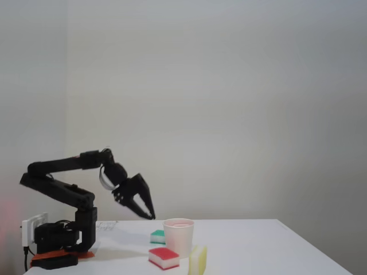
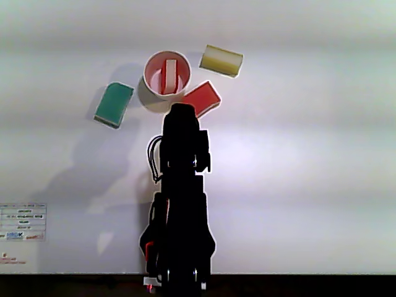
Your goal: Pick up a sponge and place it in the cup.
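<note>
While fingers (image 1: 150, 216) hang empty, slightly parted, top-down view reveals sponge (image 2: 168, 76) inside cup (image 2: 150, 64).

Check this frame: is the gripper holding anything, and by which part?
Nothing is held. The gripper hangs open and empty above the table, while one red-topped sponge already stands inside the cup.

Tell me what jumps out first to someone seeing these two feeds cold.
The white cup with a red-and-white sponge standing on edge inside it, in the other view. Around it lie a green sponge to its left, a second red sponge and a yellow one to its right. In the fixed view, the black gripper hangs above the table, left of the cup.
</note>
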Robot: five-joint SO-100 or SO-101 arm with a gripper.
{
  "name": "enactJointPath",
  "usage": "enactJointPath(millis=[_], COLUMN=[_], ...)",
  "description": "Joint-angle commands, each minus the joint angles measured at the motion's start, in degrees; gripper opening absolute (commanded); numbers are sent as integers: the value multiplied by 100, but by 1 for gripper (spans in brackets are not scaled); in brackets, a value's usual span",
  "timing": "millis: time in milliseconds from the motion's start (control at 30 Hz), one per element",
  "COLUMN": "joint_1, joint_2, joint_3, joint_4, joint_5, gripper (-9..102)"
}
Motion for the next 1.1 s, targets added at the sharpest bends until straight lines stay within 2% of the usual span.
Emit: enactJointPath(millis=[0, 533, 733, 967, 1067], joint_1=[-18, 387, 387, 308, 316], joint_2=[659, 1986, 2153, 2900, 2909], joint_3=[554, 2188, 2188, 2188, 2188], joint_4=[-105, -123, 510, 1837, 2065], joint_5=[62, -308, -281, -185, -202], gripper=[0, 0, 0, 0, 0])
